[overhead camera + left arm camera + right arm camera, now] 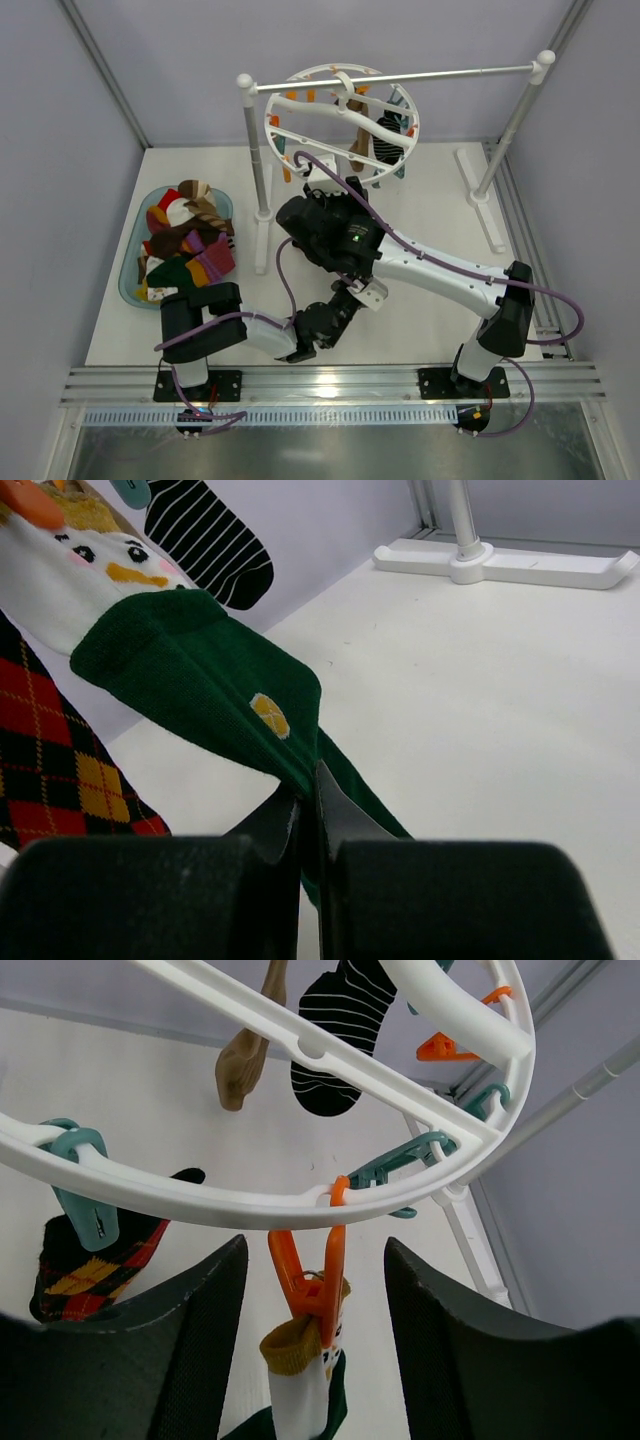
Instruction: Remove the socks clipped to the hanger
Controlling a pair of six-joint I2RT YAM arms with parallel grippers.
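The left tool [308,792] is shut tight on the low end of the green and white sock [200,670], bottom middle of the left wrist view. The right tool [315,1245] is part open, a finger each side of the orange clip [306,1280] that bites the sock's yellow cuff under the white hanger [200,1198]. The sock looks soft, light and stretchy. I would squeeze the clip, then pull gently.
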